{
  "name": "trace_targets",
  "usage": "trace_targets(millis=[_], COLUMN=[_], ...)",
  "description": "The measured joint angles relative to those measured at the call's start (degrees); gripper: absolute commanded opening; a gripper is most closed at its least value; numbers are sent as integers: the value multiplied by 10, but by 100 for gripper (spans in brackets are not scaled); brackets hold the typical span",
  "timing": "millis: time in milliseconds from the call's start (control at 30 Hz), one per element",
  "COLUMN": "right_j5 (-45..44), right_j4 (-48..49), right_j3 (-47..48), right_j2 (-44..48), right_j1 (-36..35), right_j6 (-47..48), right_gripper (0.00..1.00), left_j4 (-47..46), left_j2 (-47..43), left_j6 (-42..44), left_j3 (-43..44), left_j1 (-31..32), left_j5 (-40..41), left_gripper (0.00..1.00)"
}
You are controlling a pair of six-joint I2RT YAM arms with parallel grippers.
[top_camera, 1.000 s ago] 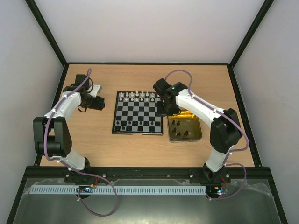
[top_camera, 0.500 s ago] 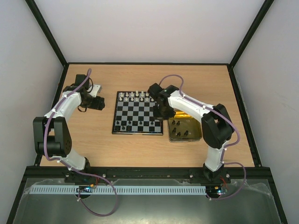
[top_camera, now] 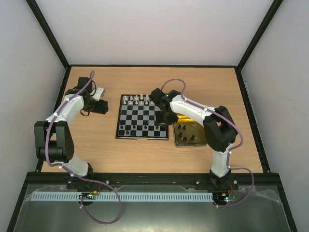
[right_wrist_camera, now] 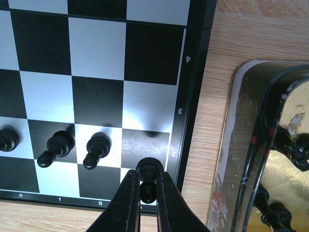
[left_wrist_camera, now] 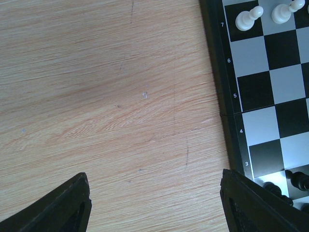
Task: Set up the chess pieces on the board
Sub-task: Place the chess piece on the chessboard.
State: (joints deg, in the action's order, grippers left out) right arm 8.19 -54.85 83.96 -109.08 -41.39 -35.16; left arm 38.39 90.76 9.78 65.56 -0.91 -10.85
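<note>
The board is sitting on the table, with the tin just beside its right edge. Chess pieces are standing along the board's far and near rows, and spare pieces are sitting in the tin.

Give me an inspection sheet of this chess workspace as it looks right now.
Surface: wooden table.
Job's things: board central; white chessmen on its far rows, black chessmen along its near edge; other black chessmen in the tin beside it.
Clutter: nothing seen.
Tools: left tool open over bare wood; right tool shut on a black pawn at the board's near right corner.
Cables: purple cable along each arm.
Surroundings: white walls, black frame.
</note>
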Motion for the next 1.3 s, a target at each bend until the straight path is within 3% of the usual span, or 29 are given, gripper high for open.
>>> trace_targets(millis=[1300], right_j5=[2], right_j4=[30], right_j3=[-16], right_j2=[-29], right_j1=[-3], right_j6=[0], right_gripper=[7], left_j4=[-4], left_j2=[8], left_j6=[0], left_j3=[0], left_j1=[0], left_j5=[0], left_gripper=[74])
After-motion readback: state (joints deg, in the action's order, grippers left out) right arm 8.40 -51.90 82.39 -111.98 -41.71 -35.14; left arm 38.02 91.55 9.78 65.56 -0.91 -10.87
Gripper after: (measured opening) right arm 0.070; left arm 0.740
